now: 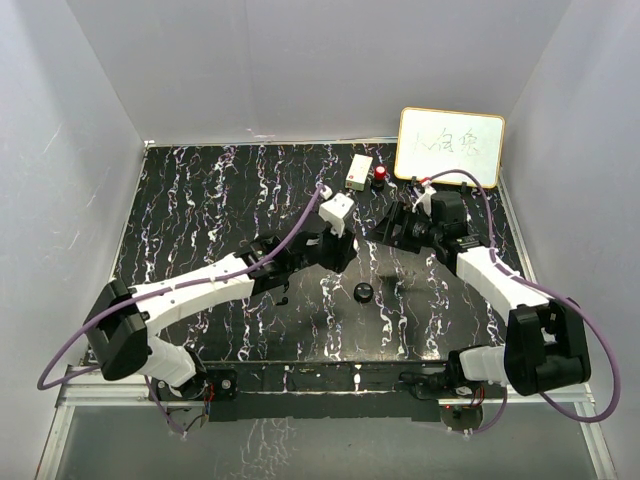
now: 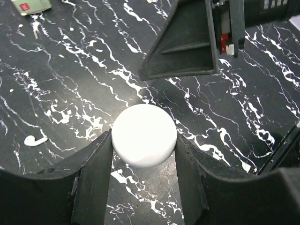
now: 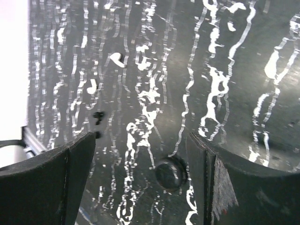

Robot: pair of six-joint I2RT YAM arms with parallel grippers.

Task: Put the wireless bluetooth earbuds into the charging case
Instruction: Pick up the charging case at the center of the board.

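Two tiny black earbuds (image 3: 98,117) (image 3: 97,135) lie on the marbled table, just beyond my right gripper's left finger. A black round puck (image 3: 171,173) (image 1: 364,292) sits on the table. In the right wrist view it shows between the wide-apart fingers of my right gripper (image 3: 140,138) (image 1: 385,228), close to the right one, and nothing touches it. My left gripper (image 2: 144,137) (image 1: 345,250) is shut on a white round puck (image 2: 144,129), one finger pressing each side. I cannot tell which puck is the charging case.
A white earbud (image 2: 35,139) lies left of the left gripper. A white box (image 1: 358,172) and a small red object (image 1: 380,175) stand at the back. A whiteboard (image 1: 450,147) leans on the rear wall. The two grippers are close together mid-table.
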